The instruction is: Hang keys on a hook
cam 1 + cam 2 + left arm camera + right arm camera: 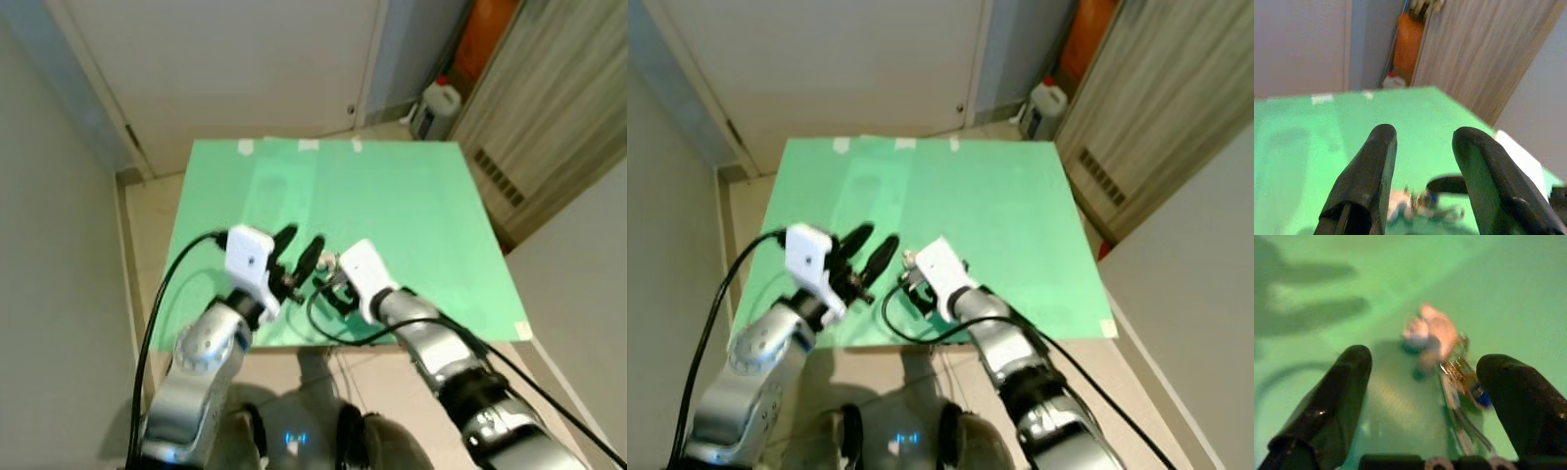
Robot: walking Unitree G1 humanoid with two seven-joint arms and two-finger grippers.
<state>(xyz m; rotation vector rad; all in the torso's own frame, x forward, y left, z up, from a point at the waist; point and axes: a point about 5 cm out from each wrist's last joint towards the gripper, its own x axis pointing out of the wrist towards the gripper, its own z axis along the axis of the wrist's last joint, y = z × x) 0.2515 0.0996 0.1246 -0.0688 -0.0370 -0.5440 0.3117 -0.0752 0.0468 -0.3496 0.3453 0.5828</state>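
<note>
A bunch of keys (1449, 362) with a small pinkish charm lies on the green table top (392, 206) near its front edge; it is also seen as a small cluster (328, 262) in the head views. My right gripper (1432, 401) is open just above the table, with the keys between and slightly ahead of its fingers (1337, 401). My left gripper (301, 241) hovers open to the left of the keys, fingers pointing across the table. From the left wrist the keys (1420, 205) lie low between its fingers (1369, 176).
A white door (235, 59) stands behind the table. A white jug (438, 103) and an orange object (485, 34) sit at the back right. A ribbed wooden panel (549, 108) runs along the right. Tile floor surrounds the table; black cables trail from both wrists.
</note>
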